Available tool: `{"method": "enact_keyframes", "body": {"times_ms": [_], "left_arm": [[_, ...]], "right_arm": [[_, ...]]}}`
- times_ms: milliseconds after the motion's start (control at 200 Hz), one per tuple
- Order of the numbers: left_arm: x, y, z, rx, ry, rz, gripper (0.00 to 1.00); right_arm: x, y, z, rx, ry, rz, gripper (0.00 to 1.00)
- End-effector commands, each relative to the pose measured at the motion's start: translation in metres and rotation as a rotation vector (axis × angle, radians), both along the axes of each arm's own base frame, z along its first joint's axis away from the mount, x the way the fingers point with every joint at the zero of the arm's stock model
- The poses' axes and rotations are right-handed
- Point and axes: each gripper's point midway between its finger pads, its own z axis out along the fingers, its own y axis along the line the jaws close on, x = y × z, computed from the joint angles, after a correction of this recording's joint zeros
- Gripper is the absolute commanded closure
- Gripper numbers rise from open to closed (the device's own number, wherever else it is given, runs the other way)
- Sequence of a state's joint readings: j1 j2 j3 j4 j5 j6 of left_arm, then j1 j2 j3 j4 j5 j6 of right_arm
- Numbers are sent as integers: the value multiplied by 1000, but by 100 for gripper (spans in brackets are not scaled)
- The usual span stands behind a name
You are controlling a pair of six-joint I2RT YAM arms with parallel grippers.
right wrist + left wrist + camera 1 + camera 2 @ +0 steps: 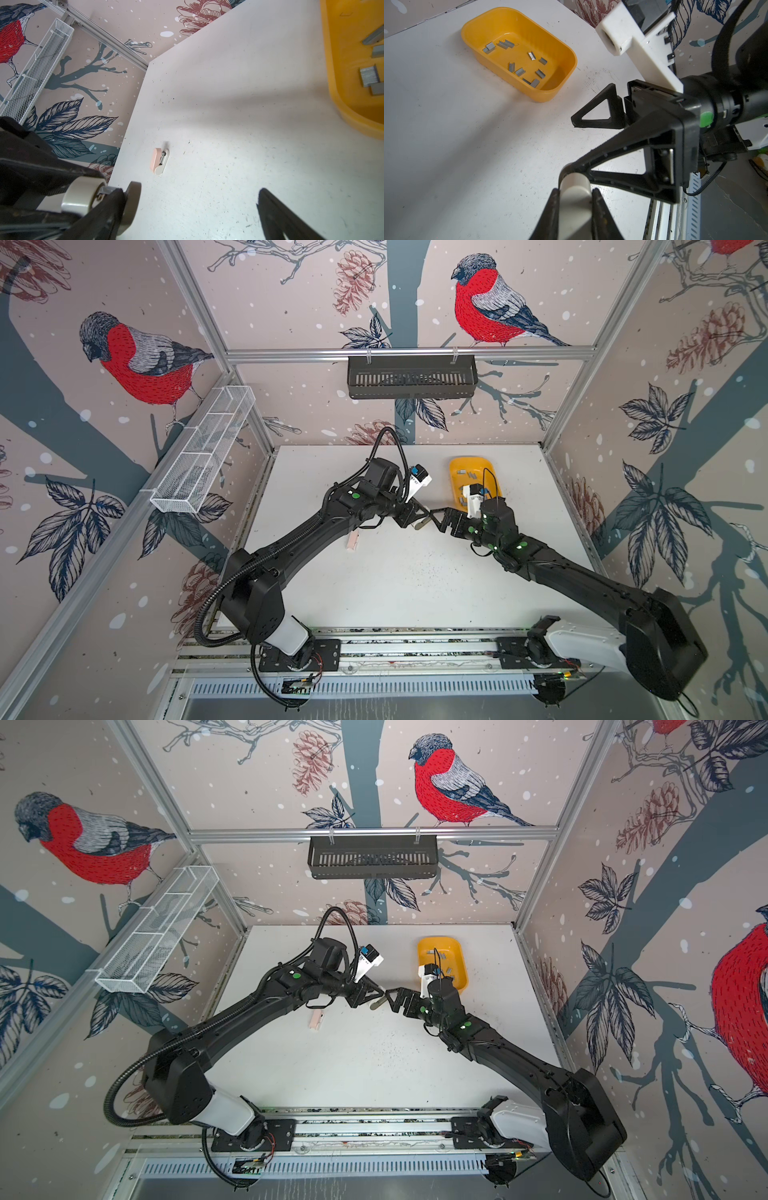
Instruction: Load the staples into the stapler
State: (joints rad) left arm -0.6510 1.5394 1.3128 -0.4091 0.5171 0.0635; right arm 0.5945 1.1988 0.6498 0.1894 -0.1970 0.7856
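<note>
A small cream stapler (pixel 575 199) is clamped between the fingers of my left gripper (pixel 575 193), above the middle of the table (pixel 415 593). In both top views it hangs just under the left gripper (pixel 417 516) (pixel 372 996), as the stapler (pixel 420 524) (pixel 376 1004). My right gripper (pixel 436 521) (pixel 392 1001) (pixel 191 199) stands wide open right beside it. One of its fingers (pixel 108 209) touches the stapler's (pixel 81 196) grey flap (pixel 133 205). Several grey staples (pixel 520 71) (pixel 369 76) lie loose in a yellow tray (pixel 572 56) (pixel 457 466) behind the right arm.
A second, pink mini stapler (pixel 352 540) (pixel 159 161) lies on the table under the left forearm. A white mesh basket (pixel 203 456) hangs on the left wall and a black basket (pixel 411 377) on the back rail.
</note>
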Motion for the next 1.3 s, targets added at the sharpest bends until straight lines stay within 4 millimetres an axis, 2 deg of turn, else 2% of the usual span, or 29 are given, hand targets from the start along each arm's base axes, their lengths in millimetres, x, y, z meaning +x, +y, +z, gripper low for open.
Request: {"method": "enact_keyframes", "body": {"times_ms": [0,480,610,765,1081,1291], "left_arm": [[2,-10,20,-71,-65,-40,98],[3,-10,19,-70,-62,-34,100],[3,-10,18,-69,-61,-34,100],[3,-11,16,-66,-55,-38,100],[2,-11,19,-75,-57,-42,100],[0,-11,22,-82,-56,-48,100]], "right_arm": [[-4,-14,-30,-90,78,-46,1],[-4,-21,-42,-124,105,-78,0],[-5,-18,-40,-109,98,-67,0],[-6,-17,-28,-83,55,-56,0],[-14,-24,18,48,-34,-31,0],[-20,-11,41,185,-49,68,0]]}}
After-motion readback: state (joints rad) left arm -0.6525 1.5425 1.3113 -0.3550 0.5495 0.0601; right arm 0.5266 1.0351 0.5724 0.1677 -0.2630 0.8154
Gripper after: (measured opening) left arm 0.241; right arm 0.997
